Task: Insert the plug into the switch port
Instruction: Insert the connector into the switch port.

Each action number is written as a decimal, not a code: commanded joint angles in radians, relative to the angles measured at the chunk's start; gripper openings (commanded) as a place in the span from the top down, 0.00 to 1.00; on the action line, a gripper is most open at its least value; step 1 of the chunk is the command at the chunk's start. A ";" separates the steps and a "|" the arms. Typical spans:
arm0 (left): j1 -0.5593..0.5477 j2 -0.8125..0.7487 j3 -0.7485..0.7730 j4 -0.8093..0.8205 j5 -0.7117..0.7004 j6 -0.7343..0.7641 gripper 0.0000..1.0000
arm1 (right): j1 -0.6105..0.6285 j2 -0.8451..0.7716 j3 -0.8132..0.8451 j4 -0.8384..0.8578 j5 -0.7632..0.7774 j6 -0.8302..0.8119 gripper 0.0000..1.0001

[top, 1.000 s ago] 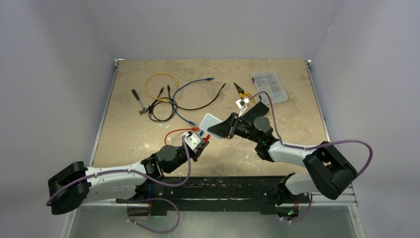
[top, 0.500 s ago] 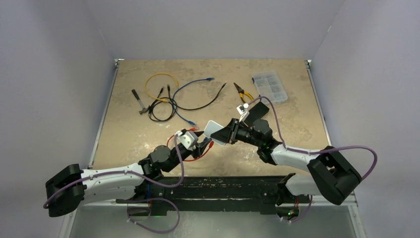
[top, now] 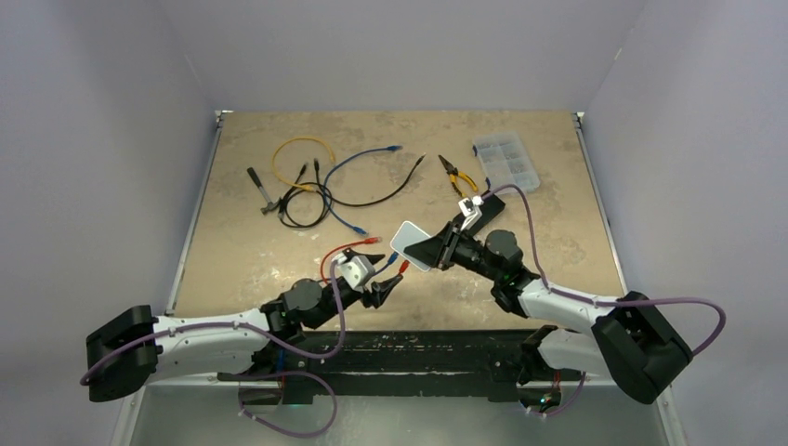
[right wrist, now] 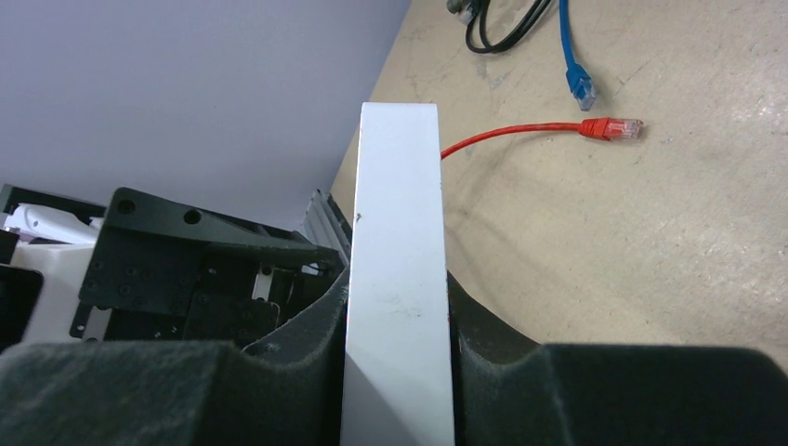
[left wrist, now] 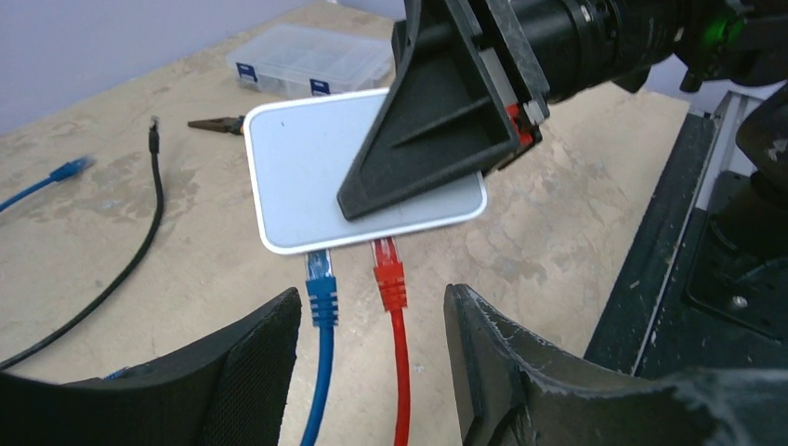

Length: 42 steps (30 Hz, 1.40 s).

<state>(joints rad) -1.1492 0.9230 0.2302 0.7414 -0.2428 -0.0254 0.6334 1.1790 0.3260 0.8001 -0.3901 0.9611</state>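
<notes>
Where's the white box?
In the left wrist view the white switch sits centre, clamped in the right fingers, blue plug and red plug at its near edge.

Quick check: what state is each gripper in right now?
Left gripper: open, jaws apart, gripping nothing.
Right gripper: shut on the white switch.

yellow cable loop [top: 302, 149], black cables [top: 307, 206], pliers [top: 455, 176], clear organizer box [top: 506, 163], tan table [top: 251, 246]

Left pincer [left wrist: 372, 311] spread apart, right pincer [right wrist: 396, 311] clamped tight
</notes>
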 commanded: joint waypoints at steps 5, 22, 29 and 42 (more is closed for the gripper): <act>-0.041 0.054 -0.064 0.185 -0.012 0.077 0.46 | -0.005 -0.051 -0.064 0.211 0.066 0.018 1.00; -0.049 0.297 -0.088 0.573 0.030 0.179 0.52 | -0.005 -0.065 -0.140 0.411 0.092 0.029 1.00; -0.075 0.293 -0.087 0.585 0.020 0.181 0.61 | -0.005 -0.070 -0.145 0.408 0.094 0.031 1.00; -0.116 0.344 -0.053 0.573 -0.101 0.239 0.68 | -0.005 -0.081 -0.140 0.402 0.103 0.033 1.00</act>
<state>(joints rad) -1.2583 1.2236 0.1501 1.2503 -0.2970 0.1852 0.6327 1.1233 0.1787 1.1229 -0.3214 0.9871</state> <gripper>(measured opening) 0.337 0.292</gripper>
